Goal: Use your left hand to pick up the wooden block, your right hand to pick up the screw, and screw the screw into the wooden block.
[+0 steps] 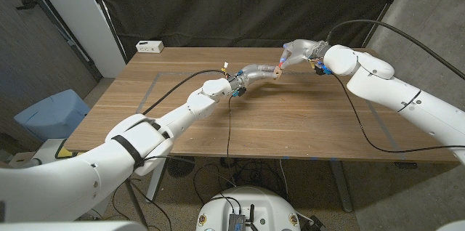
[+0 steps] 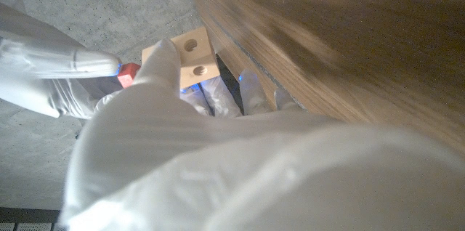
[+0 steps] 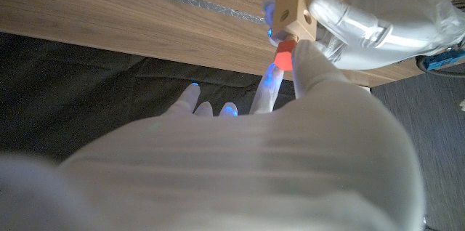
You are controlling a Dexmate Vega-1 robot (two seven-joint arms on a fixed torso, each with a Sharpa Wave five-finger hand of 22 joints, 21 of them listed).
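Observation:
My left hand [image 1: 253,73] holds a small pale wooden block [image 1: 277,75] with round holes above the table's middle; the block [image 2: 190,58] shows past my left hand's fingers [image 2: 163,64] in the left wrist view. My right hand [image 1: 299,50] pinches a red screw [image 3: 282,57] and presses it against one face of the block [image 3: 294,6]. The red screw head [image 2: 128,73] also shows beside the block in the left wrist view, under a fingertip of my right hand [image 2: 43,71]. My left hand [image 3: 370,24] grips the block from the far side in the right wrist view.
The wooden table [image 1: 290,126] has grey tape lines [image 1: 149,91] marking a rectangle. A white power strip [image 1: 150,46] lies at the far left corner. A black cable [image 1: 228,129] hangs from my left wrist across the table. A blue bin [image 1: 51,113] stands left of the table.

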